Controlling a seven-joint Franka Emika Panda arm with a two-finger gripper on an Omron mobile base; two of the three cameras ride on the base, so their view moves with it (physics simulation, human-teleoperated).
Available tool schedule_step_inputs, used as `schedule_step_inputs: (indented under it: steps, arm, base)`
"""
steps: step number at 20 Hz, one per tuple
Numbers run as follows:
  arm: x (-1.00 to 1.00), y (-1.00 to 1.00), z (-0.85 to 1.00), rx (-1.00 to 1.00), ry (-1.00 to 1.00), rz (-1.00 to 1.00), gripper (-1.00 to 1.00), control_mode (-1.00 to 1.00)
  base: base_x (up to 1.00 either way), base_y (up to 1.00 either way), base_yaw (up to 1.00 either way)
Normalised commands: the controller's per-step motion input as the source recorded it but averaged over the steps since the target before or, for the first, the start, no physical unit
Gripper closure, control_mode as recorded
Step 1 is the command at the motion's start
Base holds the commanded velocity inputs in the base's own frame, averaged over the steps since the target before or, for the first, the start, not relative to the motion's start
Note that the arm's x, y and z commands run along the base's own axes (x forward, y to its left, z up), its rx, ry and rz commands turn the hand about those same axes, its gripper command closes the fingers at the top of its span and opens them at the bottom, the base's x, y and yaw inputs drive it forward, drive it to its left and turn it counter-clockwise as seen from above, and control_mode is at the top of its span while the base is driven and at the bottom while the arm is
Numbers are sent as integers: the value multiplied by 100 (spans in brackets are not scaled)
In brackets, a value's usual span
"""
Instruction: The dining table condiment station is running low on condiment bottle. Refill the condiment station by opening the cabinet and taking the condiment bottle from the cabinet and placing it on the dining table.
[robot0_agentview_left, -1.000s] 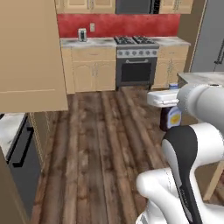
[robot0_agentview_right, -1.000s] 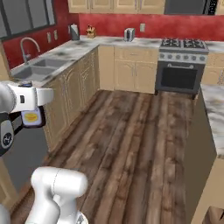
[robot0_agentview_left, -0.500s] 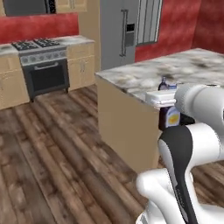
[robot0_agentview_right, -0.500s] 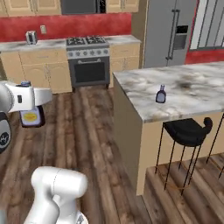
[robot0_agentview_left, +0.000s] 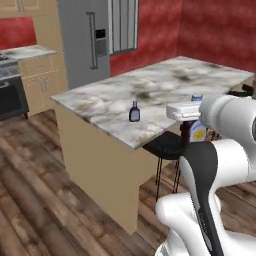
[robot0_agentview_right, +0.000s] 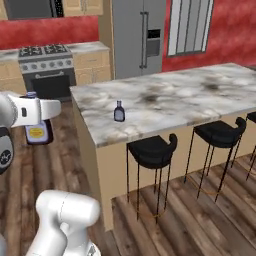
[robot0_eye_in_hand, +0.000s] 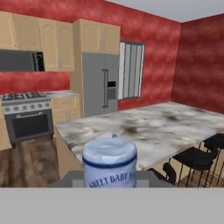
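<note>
Marble dining table (robot0_agentview_right: 200, 95) mid-frame; gripper (robot0_agentview_right: 39, 117) at left edge clamped narrowly on condiment bottle (robot0_agentview_right: 39, 134), carried upright for placing.

Two bottles in all — one condiment bottle (robot0_agentview_right: 39, 133) with a yellow label at nine o'clock in the right base view, and one small dark bottle (robot0_agentview_right: 119, 112) standing on the marble tabletop (robot0_agentview_right: 200, 97) of the single dining table. Three black stools (robot0_agentview_right: 152, 150) line the near side of it, from six o'clock out toward three. One steel refrigerator (robot0_agentview_right: 138, 37), one stove (robot0_agentview_right: 46, 67) — both at the far wall.
</note>
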Motion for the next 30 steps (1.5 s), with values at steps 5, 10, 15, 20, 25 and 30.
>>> schedule_step_inputs:
  steps: [5,10,15,20,25,30]
  arm:
    - [0,0,0,0,0,0,100,100]
    - [0,0,0,0,0,0,100,100]
    - [0,0,0,0,0,0,100,100]
    - [0,0,0,0,0,0,100,100]
    - [0,0,0,0,0,0,100,100]
    - [0,0,0,0,0,0,100,100]
  base:
    - [72,-100,2]
    - [83,-100,17]
    - [86,-93,27]
    - [82,-79,31]
    - [90,-50,35]
    - [69,-14,34]
